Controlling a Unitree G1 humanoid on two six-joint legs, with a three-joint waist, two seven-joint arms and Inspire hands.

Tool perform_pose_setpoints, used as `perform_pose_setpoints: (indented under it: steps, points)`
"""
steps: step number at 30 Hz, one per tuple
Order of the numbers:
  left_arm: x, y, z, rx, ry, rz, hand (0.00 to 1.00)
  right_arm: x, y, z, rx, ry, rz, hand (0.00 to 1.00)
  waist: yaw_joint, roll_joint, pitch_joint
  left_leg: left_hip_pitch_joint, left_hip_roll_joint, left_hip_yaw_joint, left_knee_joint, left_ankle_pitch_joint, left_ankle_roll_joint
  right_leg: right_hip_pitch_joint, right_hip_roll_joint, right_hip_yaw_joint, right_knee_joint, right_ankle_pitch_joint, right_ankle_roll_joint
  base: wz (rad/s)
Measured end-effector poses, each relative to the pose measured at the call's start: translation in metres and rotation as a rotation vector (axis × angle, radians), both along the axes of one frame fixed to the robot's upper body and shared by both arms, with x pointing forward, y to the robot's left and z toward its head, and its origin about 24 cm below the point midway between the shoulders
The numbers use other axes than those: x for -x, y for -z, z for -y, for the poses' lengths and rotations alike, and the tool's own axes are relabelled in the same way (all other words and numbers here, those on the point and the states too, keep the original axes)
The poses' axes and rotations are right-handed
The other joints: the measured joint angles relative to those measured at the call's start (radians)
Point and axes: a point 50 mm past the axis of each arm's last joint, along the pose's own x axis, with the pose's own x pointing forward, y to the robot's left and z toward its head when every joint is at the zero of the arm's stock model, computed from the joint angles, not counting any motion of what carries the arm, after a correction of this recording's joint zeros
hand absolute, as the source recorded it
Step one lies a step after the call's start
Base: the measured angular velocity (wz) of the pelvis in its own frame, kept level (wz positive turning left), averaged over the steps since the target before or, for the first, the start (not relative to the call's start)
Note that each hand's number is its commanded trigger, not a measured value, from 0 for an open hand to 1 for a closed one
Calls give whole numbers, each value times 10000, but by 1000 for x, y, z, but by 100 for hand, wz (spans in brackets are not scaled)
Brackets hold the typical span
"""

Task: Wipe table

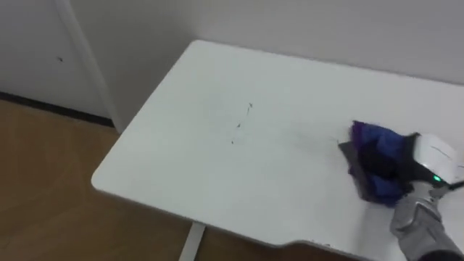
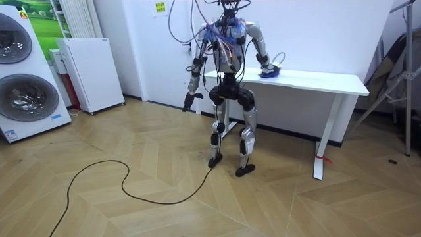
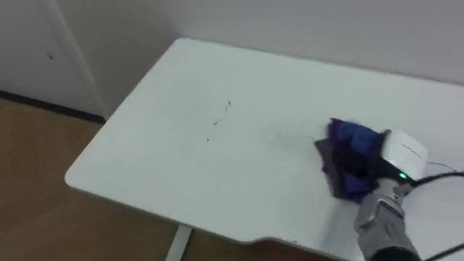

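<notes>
A white table (image 1: 217,167) stands against the wall, and I stand at its left end as the room view shows (image 2: 316,80). A blue and purple cloth (image 1: 377,141) lies on its right part. My right hand (image 1: 428,163) grips the bunched cloth, its dark fingers (image 1: 380,165) closed on it. A few small dark marks (image 1: 239,127) dot the middle of the table, left of the cloth. My left hand (image 2: 189,101) hangs down at my side, away from the table.
The table's left corner (image 1: 98,177) and front edge drop to a wooden floor (image 1: 43,203). A wall (image 1: 290,25) runs directly behind the table. In the room view a white cabinet (image 2: 92,72) and washing machines (image 2: 23,72) stand off to the left.
</notes>
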Motion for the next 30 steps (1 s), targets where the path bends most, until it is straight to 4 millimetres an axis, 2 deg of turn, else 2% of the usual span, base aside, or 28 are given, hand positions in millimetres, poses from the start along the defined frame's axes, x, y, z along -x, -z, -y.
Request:
perform_pose_setpoints:
  steps: [1,3,6,8,10,11,12,13,14,15,16,17,18,19,20,21,22,23,24,25,26,27,28,29,30]
  points:
    - [-1,0,1,112,59,-28,0,-10,-9,-18,40,-770,306,100,123,4,15,-116,1,-78,119,2,17,-152,-5,-14,145,-30,-34,13]
    - [3,1,1,170,51,-198,0,-21,-20,-31,-43,-1453,658,100,376,69,19,-291,-107,-242,300,-37,79,-304,-148,-85,489,-217,48,36]
    - [20,-1,-3,69,-145,-665,0,-20,-20,-25,-60,-1329,642,100,398,58,11,-339,-330,-144,518,-148,263,-380,-646,-333,1127,-475,239,35]
    - [27,-2,-5,3,-273,-831,0,-8,-7,-12,158,-1010,90,100,294,54,8,-250,-347,-13,614,-229,375,-389,-829,-301,1470,-473,240,15]
    - [29,-4,-10,-98,-273,-803,0,17,13,5,-238,-296,-151,100,72,76,-7,-40,-229,418,726,-458,535,-355,-1013,-179,1800,-442,287,-9]
    - [30,-5,-12,-130,-323,-746,0,22,17,7,-361,-171,-127,100,-26,85,-21,10,-153,597,740,-541,573,-357,-1055,-123,1940,-425,317,-26]
    - [29,-7,-18,-235,-445,-574,0,32,23,13,-646,164,-104,100,-249,141,0,100,-32,809,778,-637,623,-377,-1145,93,2168,-351,392,-9]
    - [25,-10,-26,-435,-358,-388,0,46,31,22,-912,719,-145,100,-501,84,-120,96,140,1060,819,-689,631,-387,-1260,177,2455,-238,396,11]
    - [20,-12,-30,-513,-282,-201,0,53,35,28,-1032,1031,-189,100,-656,69,-160,84,249,1169,888,-739,611,-399,-1366,219,2610,-240,424,44]
    - [8,-16,-37,-716,-86,259,0,69,41,41,-1168,1741,-269,100,-874,60,-192,110,516,1447,1038,-832,546,-385,-1604,528,2931,-288,475,41]
    - [-1,-20,-43,-977,-40,663,0,82,46,52,-1244,2368,-391,100,-963,34,-271,164,785,1662,1066,-884,451,-388,-1819,813,2917,-273,506,29]
    - [-4,-21,-46,-1112,-53,815,0,87,48,57,-1266,2619,-417,100,-1023,22,-287,163,866,1644,1085,-895,397,-392,-1887,953,2818,-249,543,3]
    - [-9,-24,-50,-1301,-44,994,0,95,50,64,-1237,2964,-485,100,-1114,-32,-316,135,1036,1590,1141,-911,283,-387,-1974,1228,2378,-175,631,0]
    - [-15,-27,-55,-1433,22,1129,0,100,51,70,-1233,3232,-477,100,-1179,-136,-360,68,1174,1482,1214,-913,141,-206,-2014,1261,1658,-27,692,6]
    - [-19,-28,-57,-1490,55,1217,0,105,52,72,-1255,3377,-534,100,-1252,-211,-368,61,1229,1414,1223,-921,56,-45,-2019,1219,1217,107,695,21]
    - [-23,-30,-59,-1558,99,1322,0,112,54,75,-1332,3563,-605,100,-1410,-337,-378,52,1337,1245,1249,-928,-126,308,-2007,991,536,360,705,26]
    - [-26,-30,-58,-1565,141,1432,0,114,55,76,-1388,3601,-588,100,-1505,-477,-378,67,1448,1159,1275,-941,-328,510,-1989,773,160,557,776,18]
    - [-26,-31,-58,-1566,157,1474,0,113,54,76,-1412,3541,-562,100,-1512,-528,-376,79,1515,1160,1293,-951,-460,529,-1964,640,118,592,783,-7]
    - [-26,-30,-56,-1554,151,1492,0,108,52,74,-1494,3363,-465,100,-1512,-571,-364,96,1745,1181,1369,-970,-764,516,-1800,324,163,845,765,-32]
    - [-23,-28,-52,-1466,102,1454,0,102,49,73,-1573,3245,-345,100,-1445,-509,-389,151,2066,1253,1370,-927,-1100,507,-1574,15,284,511,1303,-41]
    - [-22,-27,-50,-1400,84,1459,0,99,47,72,-1599,3194,-273,100,-1388,-447,-374,186,2200,1323,1313,-848,-1275,442,-1445,-39,468,283,1379,-37]
    - [-19,-23,-43,-1214,18,1434,0,94,44,72,-1572,3105,-143,100,-1397,-315,-367,294,2507,1286,969,-618,-1635,182,-1178,-88,940,-81,1120,-16]
    - [-16,-20,-36,-1018,-54,1416,0,91,41,74,-1506,3014,-77,100,-1399,-276,-371,380,2700,1267,594,-286,-1875,-59,-1041,-162,1367,-463,893,0]
    - [-14,-18,-33,-909,-93,1392,0,90,39,76,-1444,2982,-62,100,-1415,-273,-371,441,2749,1270,466,-108,-1947,-144,-1038,-237,1566,-660,789,32]
    - [-8,-14,-24,-685,-188,1277,0,91,36,81,-1344,2960,-76,100,-1592,-373,-307,416,2783,1280,283,314,-1899,-228,-1040,-388,1848,-1002,688,53]
